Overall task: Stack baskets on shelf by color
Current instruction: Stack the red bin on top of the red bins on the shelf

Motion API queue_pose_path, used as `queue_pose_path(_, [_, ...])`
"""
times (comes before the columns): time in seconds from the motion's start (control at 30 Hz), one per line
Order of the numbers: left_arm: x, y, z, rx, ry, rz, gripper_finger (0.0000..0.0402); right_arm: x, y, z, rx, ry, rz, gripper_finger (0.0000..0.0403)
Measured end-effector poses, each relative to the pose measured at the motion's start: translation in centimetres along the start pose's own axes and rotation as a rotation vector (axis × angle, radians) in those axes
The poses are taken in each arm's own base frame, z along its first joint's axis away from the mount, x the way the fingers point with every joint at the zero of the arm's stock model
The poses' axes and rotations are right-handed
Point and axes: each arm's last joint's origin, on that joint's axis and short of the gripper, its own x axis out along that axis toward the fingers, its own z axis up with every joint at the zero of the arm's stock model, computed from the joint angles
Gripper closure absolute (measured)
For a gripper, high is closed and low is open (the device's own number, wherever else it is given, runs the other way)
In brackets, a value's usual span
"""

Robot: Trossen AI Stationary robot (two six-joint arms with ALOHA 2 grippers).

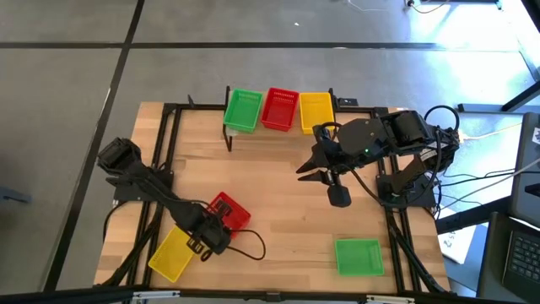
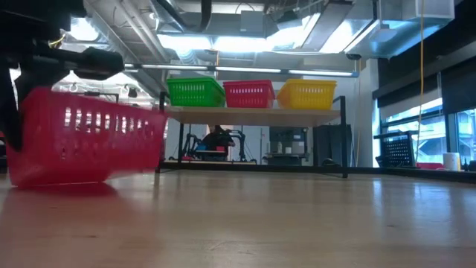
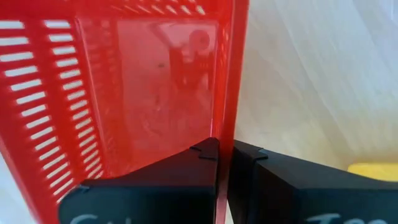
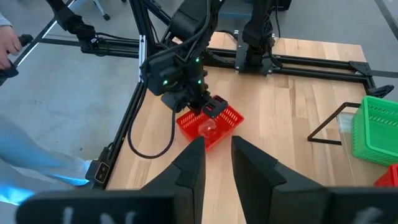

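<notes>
Three baskets stand side by side on the shelf (image 1: pixel 278 127) at the table's far edge: a green one (image 1: pixel 243 110), a red one (image 1: pixel 280 109) and a yellow one (image 1: pixel 315 111). My left gripper (image 1: pixel 211 230) is shut on another red basket (image 1: pixel 229 209) near the table's left front. In the low view this red basket (image 2: pixel 82 138) is slightly tilted, low over the table. A yellow basket (image 1: pixel 172 253) lies on the table beside it, and a green basket (image 1: pixel 359 256) lies at the right front. My right gripper (image 1: pixel 316 165) hangs open, holding nothing, high over the middle right. My left gripper pinches one side wall of the red basket at its rim (image 3: pixel 224 127), one finger inside the basket and one outside. The fingers come steeply from above, at the basket's near-left side. The basket is slightly tilted; whether its bottom touches the table I cannot tell.
Black rails (image 1: pixel 160 152) run along the table's left and right sides. A cable (image 1: pixel 249 249) loops on the table beside the left gripper. A person's hand (image 4: pixel 9 40) shows beyond the table's front edge. Bare wood (image 1: pixel 278 228) lies between the red and green baskets.
</notes>
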Motion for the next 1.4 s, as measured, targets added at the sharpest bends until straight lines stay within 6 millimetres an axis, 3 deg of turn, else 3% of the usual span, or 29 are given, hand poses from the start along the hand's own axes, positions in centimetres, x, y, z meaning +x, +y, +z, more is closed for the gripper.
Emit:
queue_pose_path(0.3, [0.3, 0.0, 0.4, -0.001, -0.028, -0.005, 0.0398, 0.1, 0.0, 0.0, 0.002, 0.0, 0.0, 0.0328])
queue_pose_path(0.7, [0.4, 0.6, 0.4, -0.023, -0.024, 0.001, 0.0345, 0.3, 0.0, 0.0, 0.001, 0.001, 0.0, 0.0328])
queue_pose_path(0.93, [0.4, 0.7, 0.4, -0.165, -0.024, 0.001, 0.0348, 0.3, 0.0, 0.0, -0.01, 0.001, 0.0, 0.0328])
queue_pose_path(1.1, [-0.8, 0.9, 0.5, -0.208, -0.056, -0.003, 0.0345, 0.3, 0.0, 0.0, -0.029, 0.005, 0.0, 0.0328])
queue_pose_path(1.4, [-6.2, 2.0, 3.1, -0.262, -0.15, -0.005, 0.0346, 0.3, 0.0, -0.1, -0.03, 0.011, 0.0, 0.0328])
